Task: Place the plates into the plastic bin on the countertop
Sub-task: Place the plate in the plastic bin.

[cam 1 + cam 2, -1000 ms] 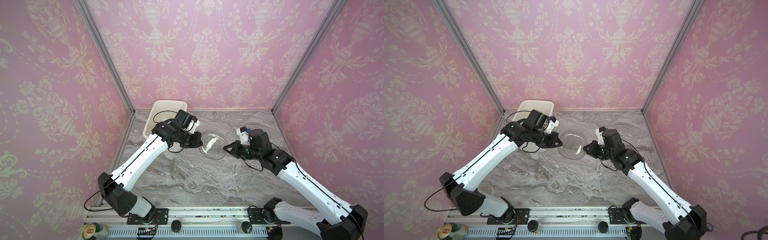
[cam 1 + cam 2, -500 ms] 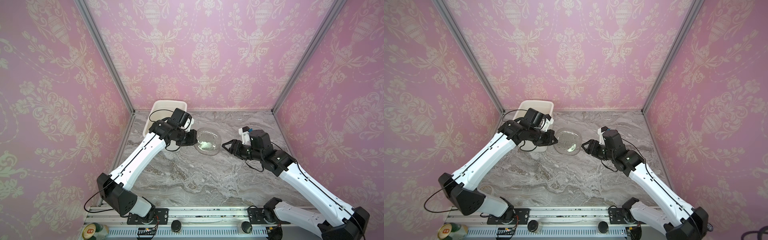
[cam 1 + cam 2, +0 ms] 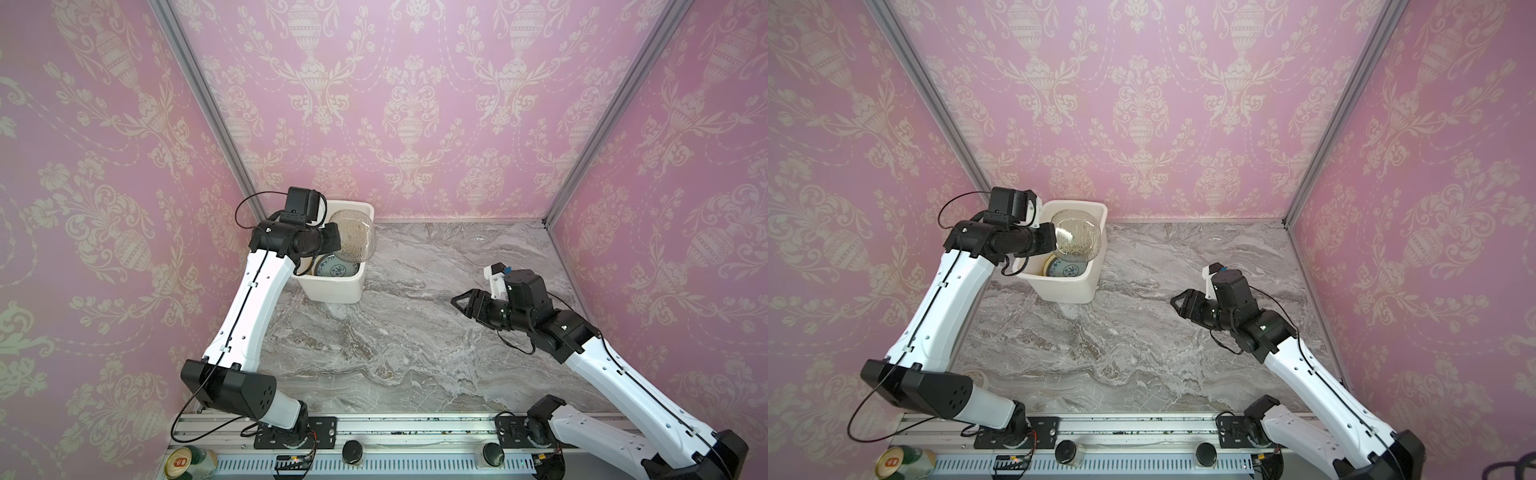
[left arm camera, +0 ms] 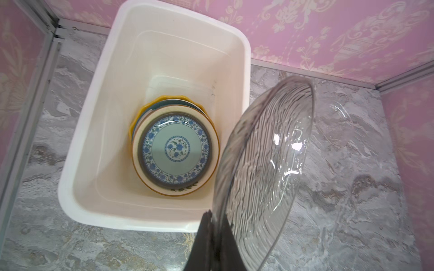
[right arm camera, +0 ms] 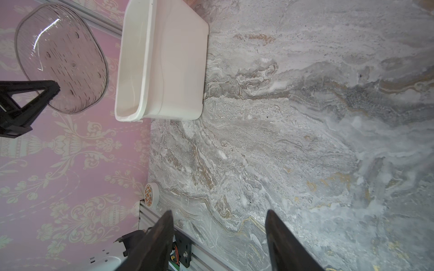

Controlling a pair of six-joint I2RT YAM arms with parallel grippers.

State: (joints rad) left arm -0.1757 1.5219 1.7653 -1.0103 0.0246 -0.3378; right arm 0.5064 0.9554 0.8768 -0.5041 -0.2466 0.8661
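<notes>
Left gripper [image 3: 333, 242] has carried the smoky glass plate [image 3: 355, 237] from mid-desk to above the plastic bin [image 3: 332, 289]; the plate is tilted on edge over the bin's rim, its rim pinched in tightly closed jaws. Right gripper [image 3: 460, 300] has let go, jaws apart and empty, well apart from the bin over the desk [image 3: 395, 340]. Inside the bin sits a stack topped by a teal patterned plate [image 4: 176, 150]. A clear plate [image 4: 338, 112] lies on the desk beyond the bin

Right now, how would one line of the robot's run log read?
left gripper: shut on smoky glass plate, tilted over plastic bin | right gripper: open, empty | inside: teal patterned plate on top | countertop: clear plate lying
</notes>
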